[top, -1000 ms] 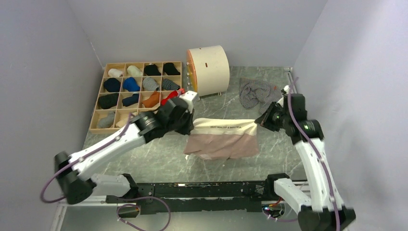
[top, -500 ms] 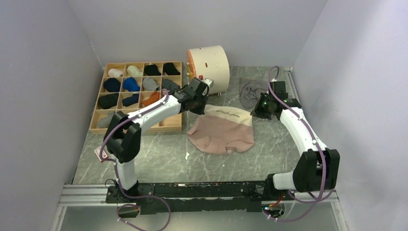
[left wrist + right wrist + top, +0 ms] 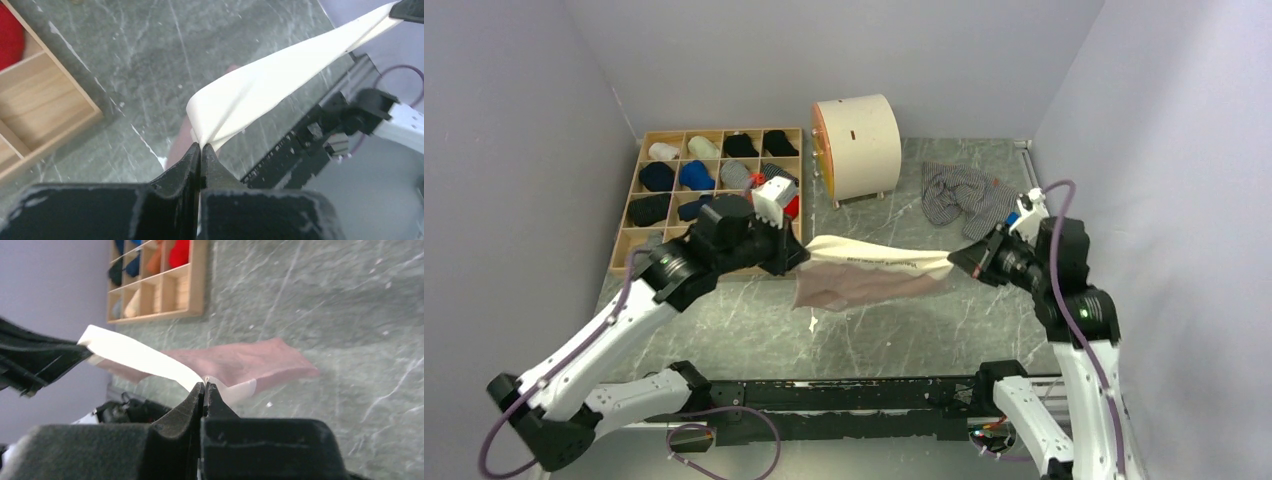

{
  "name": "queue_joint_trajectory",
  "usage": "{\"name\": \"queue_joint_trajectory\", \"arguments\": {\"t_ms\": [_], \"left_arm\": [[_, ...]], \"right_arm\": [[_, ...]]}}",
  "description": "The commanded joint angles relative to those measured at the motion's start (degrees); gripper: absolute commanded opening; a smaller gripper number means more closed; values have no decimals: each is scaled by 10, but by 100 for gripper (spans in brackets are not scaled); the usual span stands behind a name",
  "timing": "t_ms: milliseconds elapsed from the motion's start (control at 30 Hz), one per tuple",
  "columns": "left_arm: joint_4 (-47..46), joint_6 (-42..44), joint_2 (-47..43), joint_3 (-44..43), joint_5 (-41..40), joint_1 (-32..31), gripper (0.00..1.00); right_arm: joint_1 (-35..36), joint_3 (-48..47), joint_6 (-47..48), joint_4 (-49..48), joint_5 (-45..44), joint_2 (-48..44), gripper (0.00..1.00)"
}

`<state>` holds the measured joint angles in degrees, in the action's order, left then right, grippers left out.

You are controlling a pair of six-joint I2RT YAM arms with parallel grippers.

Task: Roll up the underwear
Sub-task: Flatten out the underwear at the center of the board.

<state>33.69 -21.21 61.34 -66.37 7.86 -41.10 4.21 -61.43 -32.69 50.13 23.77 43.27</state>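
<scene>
Pink underwear (image 3: 874, 268): hanging over the middle of the worktop (image 3: 894, 340); its cream waistband is stretching taut left to right, with the pink body drooping below and hanging clear of the surface.
Left gripper (image 3: 802, 250): clenching the waistband's left end; the jaws are pinching tight on the cloth.
Right gripper (image 3: 959, 262): clamping the right end likewise; each arm is sitting equally near its own end.
Long axis: running left-right between the two grippers; by my judgement, laying it flat is calling for both arms lowering together.
Open room: bare worktop is lying beneath and nearward; the near rail (image 3: 844, 395) is bounding it.
Neighbours: grey striped underwear (image 3: 959, 192) is lying far right, well apart; wooden tray (image 3: 722, 131) is sitting far left; cream drum (image 3: 859, 145) is standing far centre.
</scene>
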Motion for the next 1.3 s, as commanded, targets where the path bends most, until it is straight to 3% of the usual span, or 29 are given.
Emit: {"name": "queue_joint_trajectory", "arguments": {"t_ms": [0, 100, 200, 433, 600, 733, 833, 900, 933, 1000, 1033, 1267], "left_arm": [[75, -30, -66, 22, 76, -2, 5], [90, -39, -84, 21, 91, -2, 5], [85, -30, -48, 12, 104, -2, 5], [-78, -27, 168, -2, 31, -1, 5], [-140, 7, 360, -109, -7, 0, 5], [-114, 58, 511, -246, -29, 1, 5], [-71, 80, 580, -313, -68, 2, 38], [-44, 86, 588, -334, -96, 5, 53], [-45, 88, 576, -330, -101, 8, 63], [-79, 93, 527, -290, -115, 10, 87], [-89, 95, 500, -273, -123, 11, 94], [-42, 101, 378, -180, -69, 16, 94]], "right_arm": [[-1, -34, -44, 77, 72, -60, 0], [-1, -71, -46, 110, 43, -62, 0], [-1, -63, -26, 124, -15, -28, 0], [-2, 71, -46, -69, -134, 89, 0], [-6, 66, -33, -180, -205, 242, 0], [-14, 29, -5, -227, -249, 350, 3], [-27, -11, 19, -227, -210, 445, 19], [-30, -45, 34, -208, -223, 479, 44], [-33, -56, 40, -201, -229, 482, 51], [-33, -65, 43, -199, -236, 461, 58], [-33, -64, 43, -199, -235, 446, 60], [-31, 25, 24, -209, -111, 324, 52]]}}
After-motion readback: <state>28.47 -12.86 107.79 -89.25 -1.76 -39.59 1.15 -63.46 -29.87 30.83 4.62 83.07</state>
